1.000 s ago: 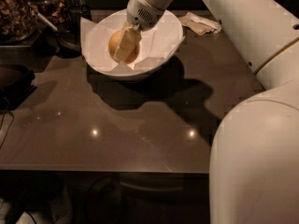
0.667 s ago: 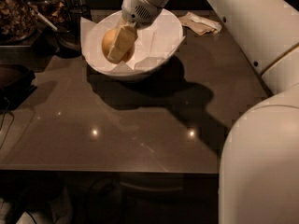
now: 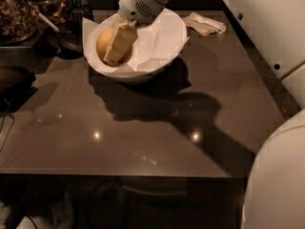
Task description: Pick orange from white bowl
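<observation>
The white bowl (image 3: 167, 61), lined with crumpled white paper (image 3: 157, 37), stands at the back of the dark table (image 3: 143, 132). The yellow-orange orange (image 3: 104, 42) is at the bowl's left side, just inside the rim. My gripper (image 3: 110, 51) reaches down into the bowl from above and is shut on the orange. One pale finger (image 3: 119, 43) lies across the orange's right front; the other finger is hidden behind the fruit. I cannot tell whether the orange still touches the paper.
A crumpled napkin (image 3: 205, 24) lies behind and to the right of the bowl. Dark containers with food (image 3: 19, 13) and a dark tray (image 3: 14, 80) stand at the left. My white arm (image 3: 267, 27) and base (image 3: 276, 185) fill the right side.
The gripper, with the orange in it, has moved to the left inside the bowl, from its middle towards the left rim. The bowl has stayed in place.
</observation>
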{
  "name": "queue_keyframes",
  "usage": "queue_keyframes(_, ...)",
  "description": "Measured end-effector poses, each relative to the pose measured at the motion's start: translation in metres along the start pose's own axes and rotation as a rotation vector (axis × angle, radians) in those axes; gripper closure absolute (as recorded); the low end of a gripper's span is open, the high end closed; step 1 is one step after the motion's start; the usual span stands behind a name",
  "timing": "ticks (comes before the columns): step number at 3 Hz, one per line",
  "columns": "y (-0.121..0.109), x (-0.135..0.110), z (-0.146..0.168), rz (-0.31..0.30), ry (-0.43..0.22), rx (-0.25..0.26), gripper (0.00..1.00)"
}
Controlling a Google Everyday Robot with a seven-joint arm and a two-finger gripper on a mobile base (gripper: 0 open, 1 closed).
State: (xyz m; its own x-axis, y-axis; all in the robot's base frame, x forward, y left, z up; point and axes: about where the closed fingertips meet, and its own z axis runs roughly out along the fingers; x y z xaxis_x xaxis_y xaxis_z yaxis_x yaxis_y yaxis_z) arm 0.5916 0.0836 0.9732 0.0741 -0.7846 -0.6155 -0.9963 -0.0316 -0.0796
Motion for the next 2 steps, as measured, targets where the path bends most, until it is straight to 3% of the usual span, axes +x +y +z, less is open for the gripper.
queue_keyframes(1,0.016,-0.009,0.000,0.004,-0.007,-0.005,1.00)
queue_keyframes(2,0.050,-0.024,-0.007,0.023,-0.027,0.013,1.00)
